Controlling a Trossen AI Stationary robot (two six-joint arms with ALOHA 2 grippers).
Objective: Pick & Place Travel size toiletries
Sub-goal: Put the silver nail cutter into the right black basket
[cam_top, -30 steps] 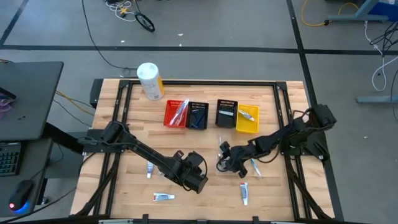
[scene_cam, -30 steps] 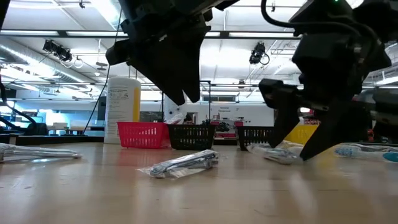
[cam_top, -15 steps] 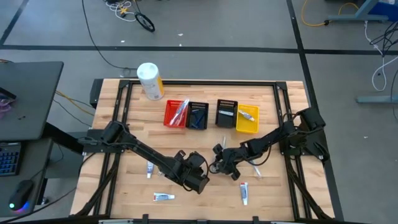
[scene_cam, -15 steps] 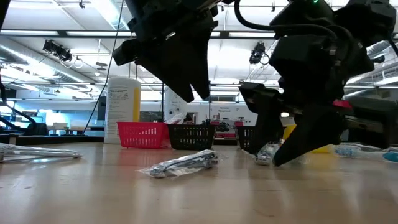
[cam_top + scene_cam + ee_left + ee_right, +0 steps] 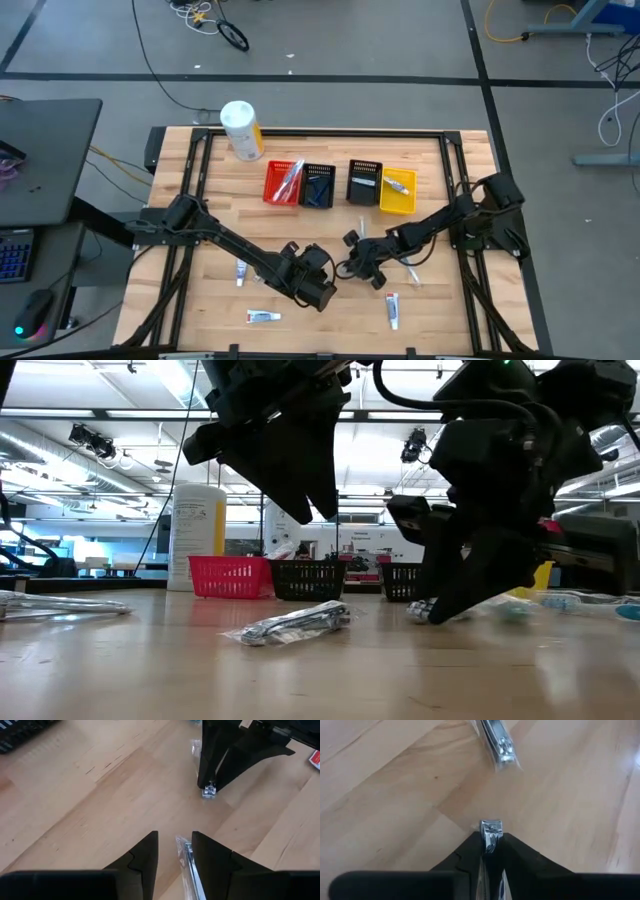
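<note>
Right end effector [image 5: 490, 842] pinches shiny metal clipper [image 5: 490, 832].

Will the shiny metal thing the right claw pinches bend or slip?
It probably won't bend: the metal clipper looks stiff. It might slip, since the right gripper pinches only its end and its clear wrap looks slick. It's likely light.

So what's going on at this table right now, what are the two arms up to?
The right gripper is shut on a small wrapped metal item at the middle of the table, low over the wood. The left gripper hangs just beside it with fingers open, over another wrapped metal item on the wood. Toothpaste tubes lie loose along the near edge, and the red bin and yellow bin behind already hold items.
</note>
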